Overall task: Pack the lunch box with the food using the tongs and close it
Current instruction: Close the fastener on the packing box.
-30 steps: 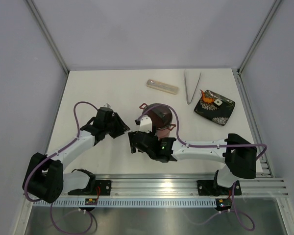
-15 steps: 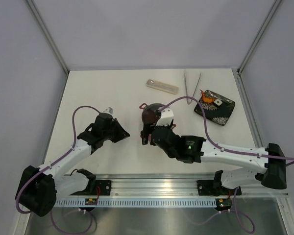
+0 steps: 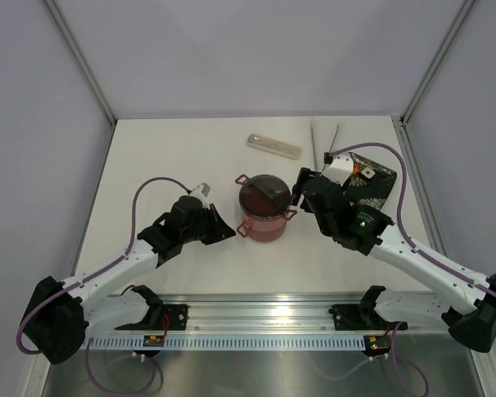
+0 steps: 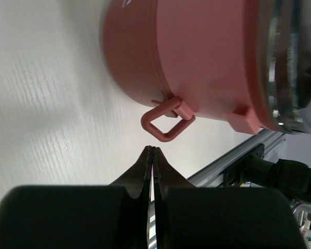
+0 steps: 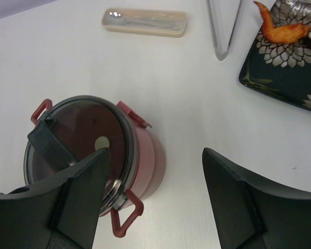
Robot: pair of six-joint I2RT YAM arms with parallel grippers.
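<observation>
R claw (image 5: 155, 153) spread, empty; tongs (image 5: 221, 47) upper right, just up-frame of it, long axis up-down, joined end nearest; L claw (image 4: 151, 150) pressed together, empty, farther

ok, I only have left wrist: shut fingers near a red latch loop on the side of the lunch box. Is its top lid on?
Observer: Yes. The grey round top lid sits on the stacked pink lunch box.
Operator: Right arm?
Observer: The right gripper is open by the box's right side and holds nothing.
Operator: Tongs?
Observer: The slim silver metal tongs lie on the table beyond the box, beside the black patterned rectangular tray.
Operator: Any food packed?
Observer: I can't see inside the box. An orange-red shrimp-like piece is on the tray.
</observation>
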